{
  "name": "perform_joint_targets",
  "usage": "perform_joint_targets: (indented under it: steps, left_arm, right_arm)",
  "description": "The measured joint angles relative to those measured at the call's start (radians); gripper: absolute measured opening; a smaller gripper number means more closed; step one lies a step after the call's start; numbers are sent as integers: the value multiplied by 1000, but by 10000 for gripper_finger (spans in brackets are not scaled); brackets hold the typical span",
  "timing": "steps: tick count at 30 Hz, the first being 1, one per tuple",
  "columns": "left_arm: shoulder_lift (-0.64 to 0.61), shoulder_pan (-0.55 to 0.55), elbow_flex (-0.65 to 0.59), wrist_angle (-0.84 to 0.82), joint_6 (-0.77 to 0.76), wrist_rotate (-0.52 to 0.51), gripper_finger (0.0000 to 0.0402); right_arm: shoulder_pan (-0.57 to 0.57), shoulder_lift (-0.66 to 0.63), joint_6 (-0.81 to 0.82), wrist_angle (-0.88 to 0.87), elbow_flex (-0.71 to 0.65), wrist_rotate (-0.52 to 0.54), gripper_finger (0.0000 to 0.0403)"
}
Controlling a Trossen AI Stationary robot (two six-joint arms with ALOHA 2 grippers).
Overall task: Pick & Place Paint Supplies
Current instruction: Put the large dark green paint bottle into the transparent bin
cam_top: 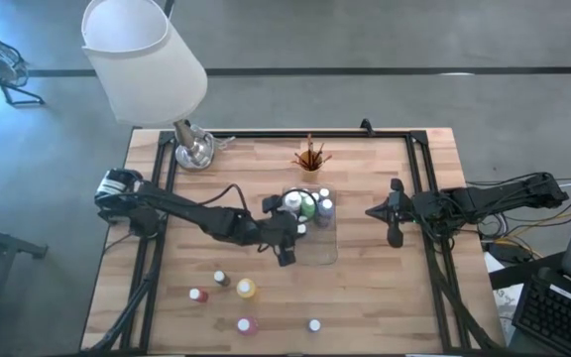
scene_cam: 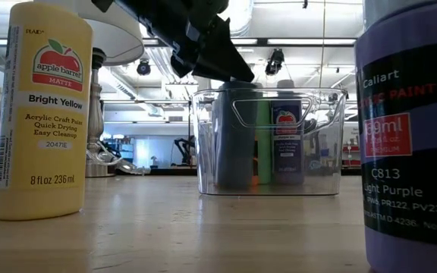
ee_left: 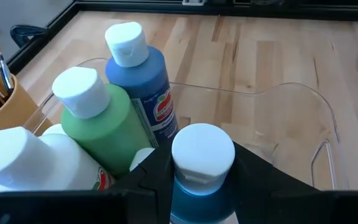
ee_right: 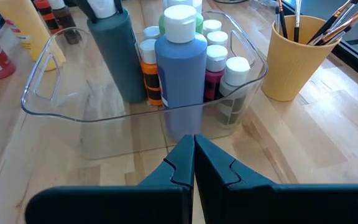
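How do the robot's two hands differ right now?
The left hand is over the clear tray, closed on a teal bottle; the right hand holds nothing. The left reaches toward the table's middle; the right waits beside the tray, its fingers shut together. Both are dark and two-fingered.

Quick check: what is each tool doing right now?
Left tool: closed on a teal paint bottle in the tray.
Right tool: shut, empty.

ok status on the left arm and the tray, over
Left gripper shut on teal bottle, upright inside clear tray. Right gripper shut, empty, waiting beside tray. Five bottles left on table; nothing blocking.
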Motion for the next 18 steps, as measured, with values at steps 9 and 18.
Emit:
perform_joint_targets:
  steps: [9,18]
  left_arm:
    - [-8,14,-15,-24,-9,28,121]
    - [-55,20,-44,-69,-38,31,121]
  right_arm:
    - [0,-1,0,-1,-5,0,8]
    - [0,-1,0,0,-5,0,8]
